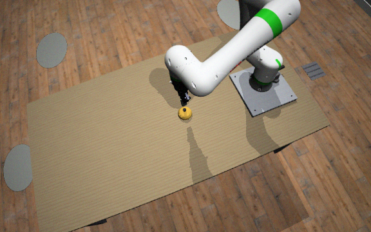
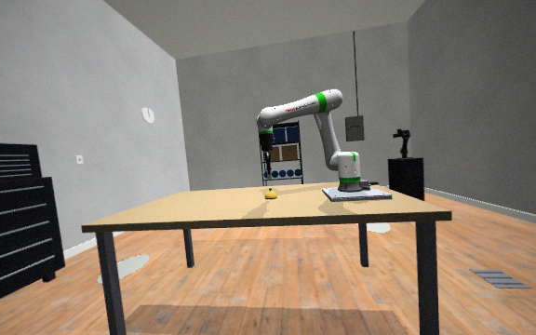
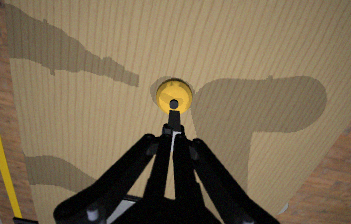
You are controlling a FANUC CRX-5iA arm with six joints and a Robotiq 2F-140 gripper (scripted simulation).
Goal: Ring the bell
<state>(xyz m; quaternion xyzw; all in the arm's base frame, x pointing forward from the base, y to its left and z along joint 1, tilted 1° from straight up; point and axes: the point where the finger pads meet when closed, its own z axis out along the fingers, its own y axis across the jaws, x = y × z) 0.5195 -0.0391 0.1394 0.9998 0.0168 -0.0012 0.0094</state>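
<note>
Between the closed jaws nothing is held — the gripper (image 3: pixel 174 119) has its two fingers pressed together into one narrow black tip, pointing down. Just beyond that tip, in the wrist view, sits the bell (image 3: pixel 174 95): a small yellow dome with a dark button (image 3: pixel 174 104) at its crown, almost in line with the tip. Past the bell, the arm's broad shadow lies across the table (image 3: pixel 101 125).

Handling, as a judgement: the bell looks small and light, with a smooth rounded shell that would likely skate sideways under an off-centre push. No grip is called for — contact belongs on the button alone, straight down along its axis, so the dome stays put. The button presumably springs back once released.

Views differ. The wrist camera gives the alignment of tip to button but not the height. The exterior view shows that the gripper (image 2: pixel 268 160) hangs well above the bell (image 2: pixel 271 194), with open air between. The top view places the bell (image 1: pixel 184 113) near mid-table, apart from the grey base plate (image 1: pixel 286 98).
</note>
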